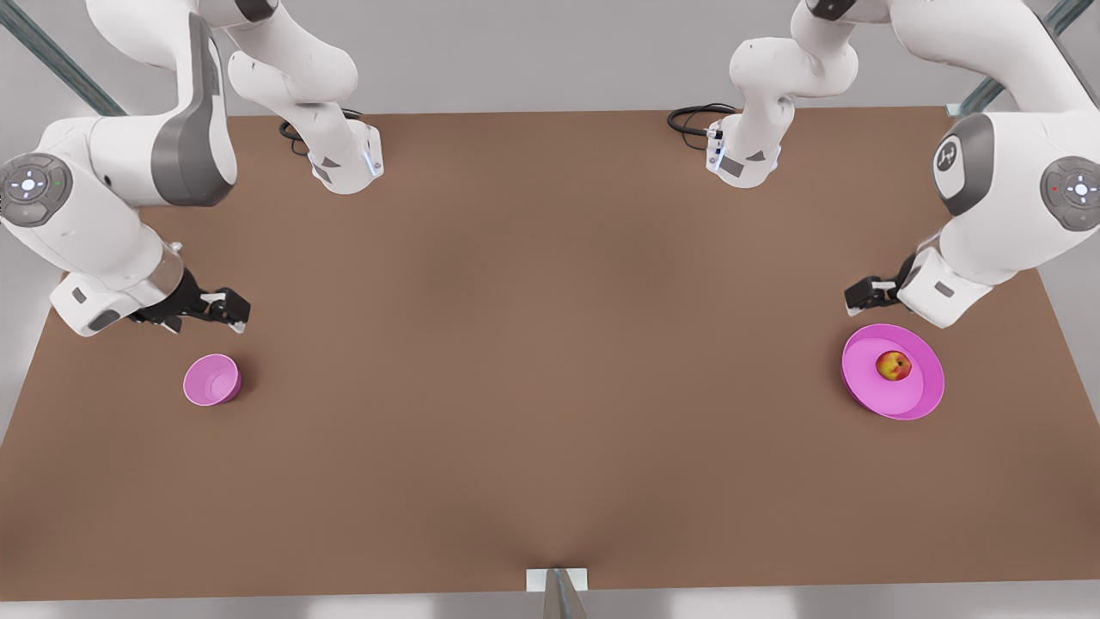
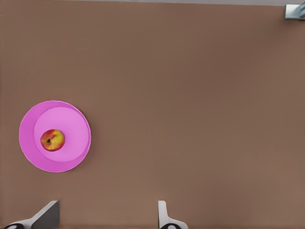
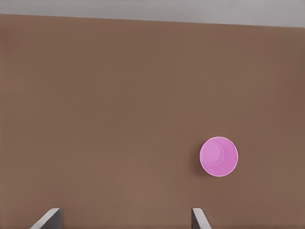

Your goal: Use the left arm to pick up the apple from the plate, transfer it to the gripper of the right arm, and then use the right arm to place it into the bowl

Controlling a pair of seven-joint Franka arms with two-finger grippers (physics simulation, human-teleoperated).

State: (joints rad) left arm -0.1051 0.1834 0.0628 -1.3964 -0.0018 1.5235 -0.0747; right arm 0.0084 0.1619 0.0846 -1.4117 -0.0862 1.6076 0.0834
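From the front view, nearest the camera lies bare brown desk (image 1: 550,413), and a small grey bracket (image 1: 557,581) sits at its near edge. Farther in stand one bowl (image 1: 211,380) at the front view's left and one plate (image 1: 894,372) at the front view's right, well apart. One apple (image 1: 894,366) rests on the plate, a little off its middle. It is round, with no long axis to speak of. In the front view its red side faces the front view's right and its yellow side the left.

My left tool (image 1: 861,295) hangs above the desk just behind the plate, at the front view's right. My right tool (image 1: 230,310) hangs just behind the bowl, at the front view's left. Beyond them both arm bases stand at the far edge, each with a black cable.

My left wrist view adds what the front misses: the apple's dark stem pit (image 2: 48,140) faces up toward the camera, and my left tool (image 2: 107,217) has its two fingers set wide, holding nothing, off to one side of the plate (image 2: 29,151). My right wrist view looks into the bowl (image 3: 218,156) and shows my right tool (image 3: 125,218) spread wide too, holding nothing.
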